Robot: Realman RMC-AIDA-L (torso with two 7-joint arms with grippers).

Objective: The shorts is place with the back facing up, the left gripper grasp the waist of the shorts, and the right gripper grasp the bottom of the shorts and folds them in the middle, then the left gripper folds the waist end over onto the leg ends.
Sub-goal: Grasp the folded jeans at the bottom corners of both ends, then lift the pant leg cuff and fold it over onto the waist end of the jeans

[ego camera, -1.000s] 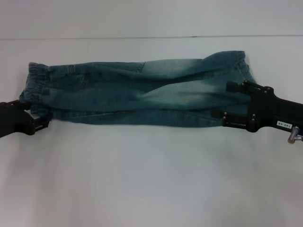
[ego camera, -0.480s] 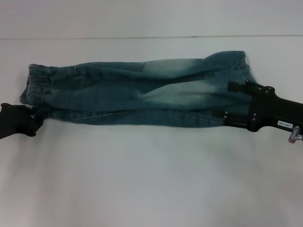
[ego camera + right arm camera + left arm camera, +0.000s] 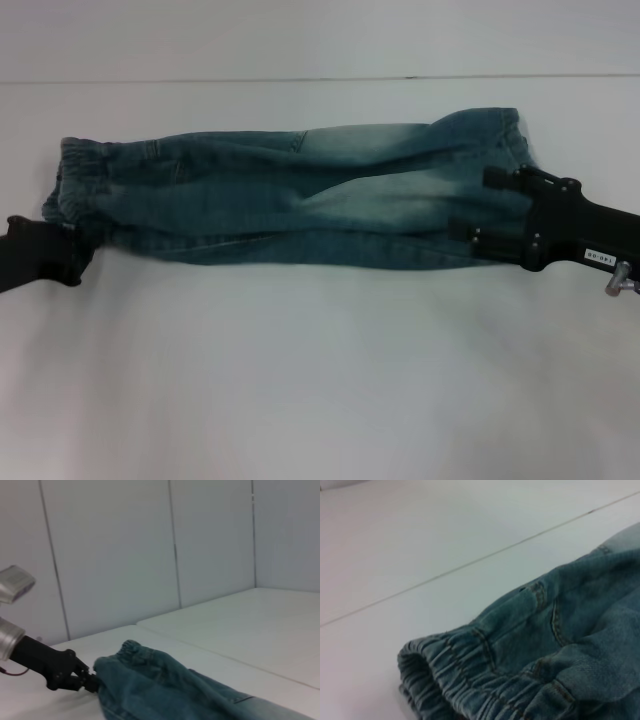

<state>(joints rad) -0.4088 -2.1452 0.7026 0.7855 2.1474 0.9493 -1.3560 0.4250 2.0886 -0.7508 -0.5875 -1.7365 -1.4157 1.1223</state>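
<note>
one garment: denim shorts (image 3: 290,195) lie folded lengthwise in a long band across the white desk (image 3: 320,380), waist at the robot's left, leg ends at its right.
left gripper (image 3: 72,252): at the near corner of the elastic waist (image 3: 465,680), jaws closed on the fabric.
right gripper (image 3: 490,205): over the leg ends, jaws spread apart with nothing between them.

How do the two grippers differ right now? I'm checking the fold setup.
The left gripper is at the shorts' gathered waist corner; the right gripper lies over the leg ends. The left fingers look pinched on cloth; the right fingers are spread apart. Both are black.
</note>
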